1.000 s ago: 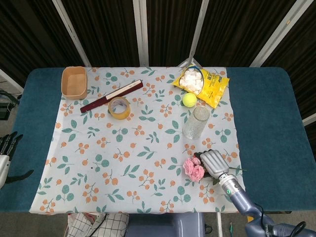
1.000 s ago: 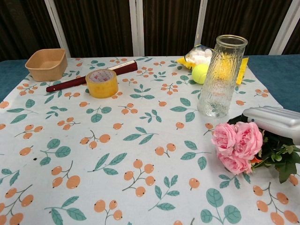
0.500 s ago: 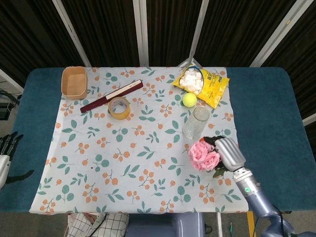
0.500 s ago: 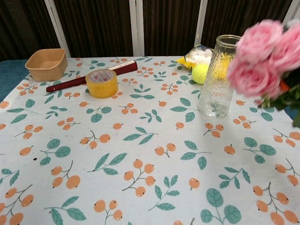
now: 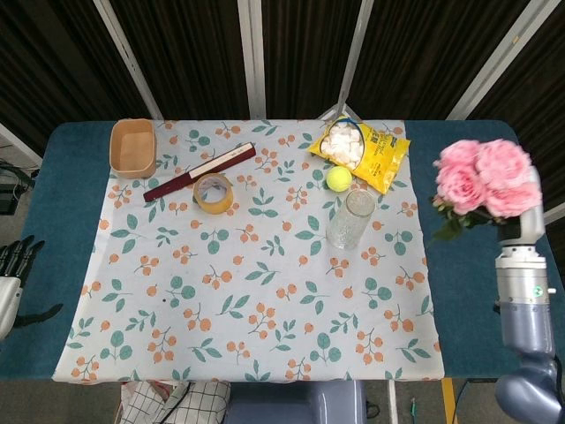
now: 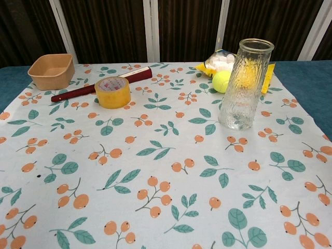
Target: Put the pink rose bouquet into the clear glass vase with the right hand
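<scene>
My right hand (image 5: 523,216) holds the pink rose bouquet (image 5: 482,179) high in the air, off to the right of the cloth in the head view; the blooms cover most of the hand. The chest view shows neither. The clear glass vase (image 5: 350,218) stands upright and empty on the patterned cloth, well to the left of and below the bouquet; the chest view shows the vase (image 6: 245,83) at right of centre. My left hand (image 5: 11,269) hangs at the far left edge, off the table, holding nothing.
Behind the vase lie a tennis ball (image 5: 338,178) and a yellow snack bag (image 5: 360,153). A tape roll (image 5: 213,193), a dark red pen-like stick (image 5: 199,171) and a tan bowl (image 5: 132,147) sit at the back left. The blue table (image 5: 477,256) extends right of the cloth.
My right hand lifted the bouquet off the cloth, up and to the right, out of the chest view. The vase and left hand stayed put.
</scene>
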Robot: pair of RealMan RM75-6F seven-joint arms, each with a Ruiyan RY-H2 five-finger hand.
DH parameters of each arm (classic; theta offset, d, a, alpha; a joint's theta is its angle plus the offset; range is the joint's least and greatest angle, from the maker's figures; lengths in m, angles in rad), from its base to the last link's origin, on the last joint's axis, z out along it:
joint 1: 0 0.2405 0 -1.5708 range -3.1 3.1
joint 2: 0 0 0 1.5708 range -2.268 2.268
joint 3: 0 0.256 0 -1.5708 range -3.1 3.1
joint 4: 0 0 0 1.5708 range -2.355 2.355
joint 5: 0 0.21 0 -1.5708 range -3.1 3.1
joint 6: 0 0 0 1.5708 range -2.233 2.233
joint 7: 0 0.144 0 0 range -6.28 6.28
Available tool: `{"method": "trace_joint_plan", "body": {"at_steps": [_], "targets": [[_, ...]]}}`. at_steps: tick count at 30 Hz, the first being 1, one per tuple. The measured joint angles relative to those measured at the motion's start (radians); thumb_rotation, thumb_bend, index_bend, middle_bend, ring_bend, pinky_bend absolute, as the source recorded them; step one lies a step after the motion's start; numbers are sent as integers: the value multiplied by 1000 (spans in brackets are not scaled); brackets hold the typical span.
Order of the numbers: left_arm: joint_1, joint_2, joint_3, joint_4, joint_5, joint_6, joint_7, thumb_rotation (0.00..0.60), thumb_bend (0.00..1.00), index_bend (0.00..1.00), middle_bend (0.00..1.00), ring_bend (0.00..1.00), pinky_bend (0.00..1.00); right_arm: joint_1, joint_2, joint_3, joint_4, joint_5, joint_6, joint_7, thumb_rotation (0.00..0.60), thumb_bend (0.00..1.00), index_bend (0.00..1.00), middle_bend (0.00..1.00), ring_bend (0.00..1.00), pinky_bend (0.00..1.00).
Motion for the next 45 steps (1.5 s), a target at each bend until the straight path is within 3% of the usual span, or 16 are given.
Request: {"method": "trace_joint_plan", "body": {"at_steps": [3, 6, 12, 28, 36, 45], "targets": [[-3, 1, 2, -4, -2, -9, 7, 600, 0, 0, 0, 0, 0, 5, 5, 92, -11, 107, 8, 88, 600, 361, 488, 516, 509, 441], [-5, 0, 2, -7, -3, -11, 15, 600, 0, 0, 0, 0, 0, 30, -9, 150, -7, 188, 11, 134, 600, 361, 488, 516, 509, 441], [-7, 0, -2, -12, -18, -18, 17, 600, 0, 0, 0, 0, 0, 134, -104, 194, 57, 272, 35, 118, 600, 361, 488, 516, 509, 441], [-10, 9, 0, -19, -29, -34, 2, 600, 0, 0, 0, 0, 0, 307, -343, 143, 295, 264, 35, -3, 600, 361, 488, 516, 509, 441], [-12, 13, 0, -21, -33, -41, -3, 600, 0, 0, 0, 0, 0, 316, -436, 104, 376, 226, 18, -4, 600, 361, 488, 516, 509, 441], [-14, 14, 1, -20, -32, -41, -4, 600, 0, 0, 0, 0, 0, 297, -474, 92, 382, 177, 6, -3, 600, 361, 488, 516, 509, 441]]}}
